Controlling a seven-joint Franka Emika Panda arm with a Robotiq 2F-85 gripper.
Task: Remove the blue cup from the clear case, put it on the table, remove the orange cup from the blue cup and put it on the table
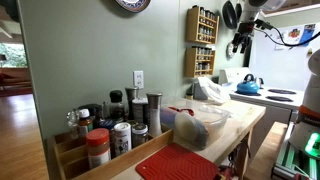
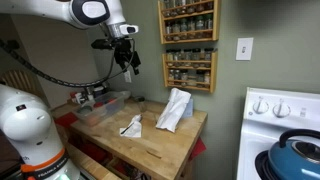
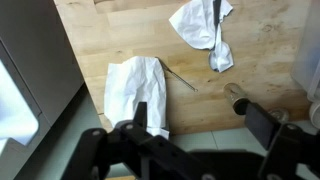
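The clear case [image 1: 197, 126] stands on the wooden table [image 1: 242, 118] and also shows in an exterior view [image 2: 106, 102] near the table's far end. Its contents are too small to make out, so I cannot pick out the blue cup or the orange cup. My gripper [image 2: 128, 62] hangs high above the table, well above the case, and shows in both exterior views [image 1: 240, 42]. In the wrist view the gripper [image 3: 205, 125] is open and empty, looking down past the table's edge [image 3: 120, 30].
Two crumpled white cloths [image 2: 175, 108] [image 2: 131, 126] lie on the table. Spice jars [image 1: 120, 125] crowd one end beside a red ridged mat [image 1: 180, 163]. A blue kettle [image 2: 297, 150] sits on the stove. Wall spice racks [image 2: 188, 45] hang above.
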